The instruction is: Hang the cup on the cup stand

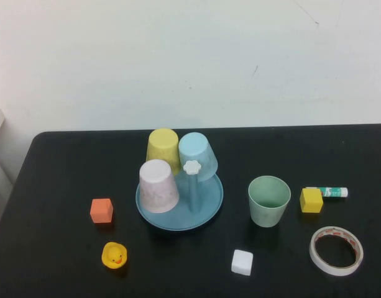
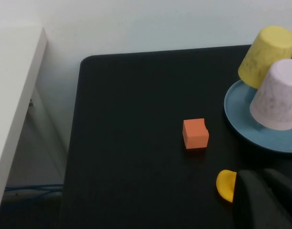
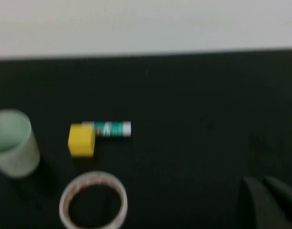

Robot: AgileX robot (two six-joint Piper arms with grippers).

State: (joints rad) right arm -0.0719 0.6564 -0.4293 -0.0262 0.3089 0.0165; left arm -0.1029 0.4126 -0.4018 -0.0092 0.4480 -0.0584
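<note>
The cup (image 1: pixel 269 200) stands upright at the centre right of the high view, right of the cup stand (image 1: pixel 179 200). Neither the left gripper (image 2: pixel 265 200) nor the right gripper (image 3: pixel 267 200) is near it; only dark tips show in the wrist views.

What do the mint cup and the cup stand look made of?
The cup looks like matte plastic: thin, even rim, flat pastel colour, no glaze shine. The cup stand looks like moulded plastic too, uniform blue with a soft sheen on the dish. The left gripper and right gripper sit at their views' edges.
</note>
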